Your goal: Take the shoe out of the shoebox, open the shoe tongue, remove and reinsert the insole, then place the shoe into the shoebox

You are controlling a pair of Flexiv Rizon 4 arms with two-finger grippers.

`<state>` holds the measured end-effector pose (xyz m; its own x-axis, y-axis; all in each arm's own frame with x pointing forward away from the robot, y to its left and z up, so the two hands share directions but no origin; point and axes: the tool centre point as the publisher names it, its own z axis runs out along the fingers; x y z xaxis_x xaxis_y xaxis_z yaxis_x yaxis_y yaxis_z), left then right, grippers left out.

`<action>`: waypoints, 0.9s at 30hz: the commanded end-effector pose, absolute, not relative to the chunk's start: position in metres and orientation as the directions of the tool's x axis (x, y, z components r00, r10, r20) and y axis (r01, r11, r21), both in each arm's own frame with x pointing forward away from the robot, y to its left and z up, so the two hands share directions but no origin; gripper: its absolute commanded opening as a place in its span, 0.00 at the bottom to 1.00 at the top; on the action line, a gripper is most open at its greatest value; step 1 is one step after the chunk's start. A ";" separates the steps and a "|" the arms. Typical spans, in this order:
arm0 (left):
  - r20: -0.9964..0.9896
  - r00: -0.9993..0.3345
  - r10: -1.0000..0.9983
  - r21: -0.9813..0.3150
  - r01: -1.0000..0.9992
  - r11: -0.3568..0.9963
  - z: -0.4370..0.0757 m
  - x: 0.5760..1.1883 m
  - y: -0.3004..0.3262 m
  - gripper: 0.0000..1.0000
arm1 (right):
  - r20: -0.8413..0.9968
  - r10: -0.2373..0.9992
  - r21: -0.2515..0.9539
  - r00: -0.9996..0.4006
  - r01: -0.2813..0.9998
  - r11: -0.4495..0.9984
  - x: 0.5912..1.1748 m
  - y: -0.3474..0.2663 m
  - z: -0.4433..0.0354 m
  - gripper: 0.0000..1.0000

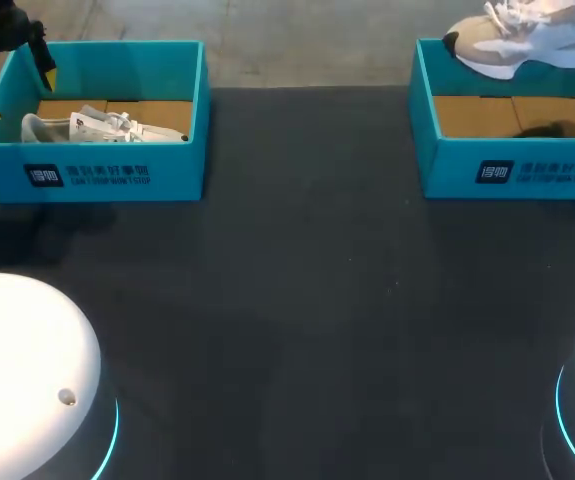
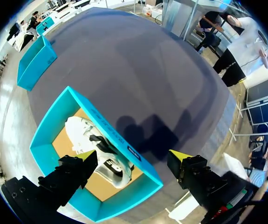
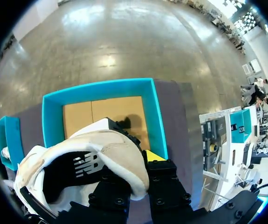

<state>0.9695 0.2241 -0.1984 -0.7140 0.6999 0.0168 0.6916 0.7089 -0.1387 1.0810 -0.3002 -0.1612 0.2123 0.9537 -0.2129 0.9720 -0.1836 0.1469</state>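
Right gripper (image 3: pixel 131 167) clamps the probably light, pliable beige-and-white sneaker (image 3: pixel 110 151) over the teal cardboard shoebox (image 3: pixel 153 112); its firmer heel likely holds best. Left gripper (image 2: pixel 133 157) gapes.

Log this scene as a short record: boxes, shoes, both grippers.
left box: teal, holds white shoe
right box: teal, no shoe inside, cardboard floor showing
beige shoe: held in the air above right box
left gripper: fingers open, holding nothing, above left box
right gripper: fingers shut on beige shoe
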 end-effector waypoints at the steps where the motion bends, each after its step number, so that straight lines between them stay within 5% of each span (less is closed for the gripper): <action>1: 0.017 -0.714 0.700 -0.135 0.692 0.709 -0.198 0.968 0.224 1.00 | -0.211 0.954 0.151 0.213 0.971 -0.184 1.079 -0.300 -0.160 0.00; 27: 0.017 -0.714 0.700 -0.135 0.692 0.709 -0.198 0.968 0.224 1.00 | -0.227 0.943 0.176 0.244 0.962 -0.207 1.059 -0.283 -0.144 0.00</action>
